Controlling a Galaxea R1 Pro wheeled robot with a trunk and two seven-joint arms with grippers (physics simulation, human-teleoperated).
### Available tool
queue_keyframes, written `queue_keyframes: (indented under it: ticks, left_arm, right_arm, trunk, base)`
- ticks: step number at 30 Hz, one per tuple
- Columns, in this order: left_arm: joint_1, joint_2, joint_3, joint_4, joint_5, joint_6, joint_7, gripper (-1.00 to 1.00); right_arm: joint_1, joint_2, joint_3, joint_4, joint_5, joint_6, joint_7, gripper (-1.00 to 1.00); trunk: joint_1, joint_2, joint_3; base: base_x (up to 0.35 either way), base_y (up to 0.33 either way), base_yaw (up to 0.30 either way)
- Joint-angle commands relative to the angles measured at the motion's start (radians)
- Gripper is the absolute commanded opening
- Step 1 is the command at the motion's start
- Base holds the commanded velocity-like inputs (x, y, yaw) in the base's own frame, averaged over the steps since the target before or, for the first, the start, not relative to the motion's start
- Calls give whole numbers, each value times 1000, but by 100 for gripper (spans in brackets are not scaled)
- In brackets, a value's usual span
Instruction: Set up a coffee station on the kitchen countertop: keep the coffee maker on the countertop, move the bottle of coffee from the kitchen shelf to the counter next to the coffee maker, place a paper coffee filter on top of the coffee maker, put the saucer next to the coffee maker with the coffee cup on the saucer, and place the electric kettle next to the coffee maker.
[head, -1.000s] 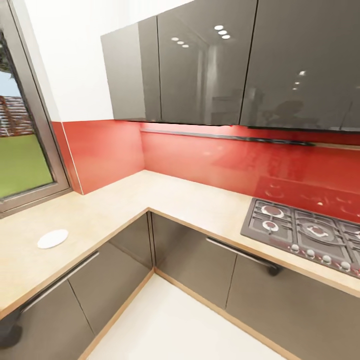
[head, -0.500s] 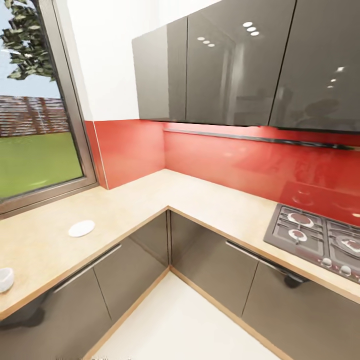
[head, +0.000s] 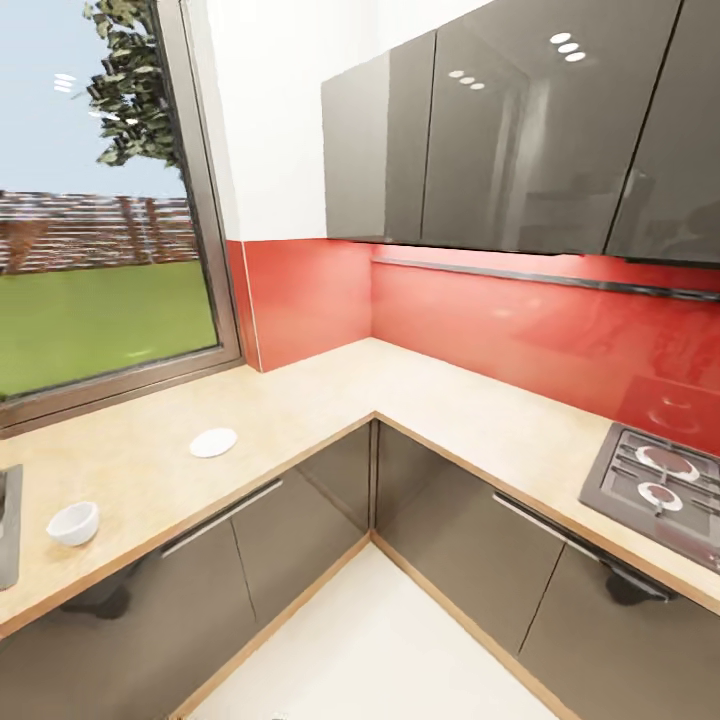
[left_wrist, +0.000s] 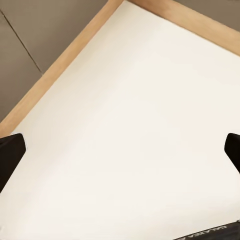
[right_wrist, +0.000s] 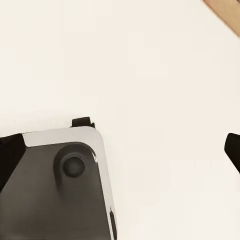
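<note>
Two of the task's things lie before me on the left run of the L-shaped kitchen countertop (head: 300, 400), my desk of light wood grain over grey cabinet fronts (head: 250, 560): the saucer (head: 213, 442), a flat white round plate, sits below the window (head: 100, 250), and the coffee cup (head: 73, 523), small and white, stands apart from it, nearer the desk's front edge and further to my left. The cup is upright with its mouth open to the ceiling, and it is not touching the saucer. At the very left edge of the head view a dark grey rim shows in the desk beside the cup; I cannot tell what it is. The desk turns the corner under a red backsplash (head: 500, 320) and glossy dark wall cabinets (head: 500, 130), and on the right run a gas hob (head: 665, 485) with ringed burners is set into the top. Pale floor (head: 380, 640) fills the corner between the cabinet runs. Beyond the window there is grass, a slatted fence and a tree. My left gripper (left_wrist: 120, 150) is spread wide over the pale floor, its two dark fingertips at opposite edges of the left wrist view, with nothing between them, near the wooden plinth of the cabinets. My right gripper (right_wrist: 120, 147) is likewise wide and empty, with a grey corner of my own base (right_wrist: 65, 190) below it, carrying a round dark knob.
</note>
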Motion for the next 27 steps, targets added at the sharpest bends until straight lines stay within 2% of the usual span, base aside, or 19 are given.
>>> queue_keyframes:
  ticks: [1,27]
  left_arm:
    - [-1,1,-4,1,9,-3,-4,100]
    - [-1,1,-4,1,9,-3,-3,100]
  right_arm:
    - [-1,0,-6,1,3,-4,-1,100]
    - [-1,0,-6,1,3,-4,-1,100]
  trunk:
    - [1,-2,-2]
    - [1,-2,-2]
  base:
    - [0,0,276]
    - [0,0,276]
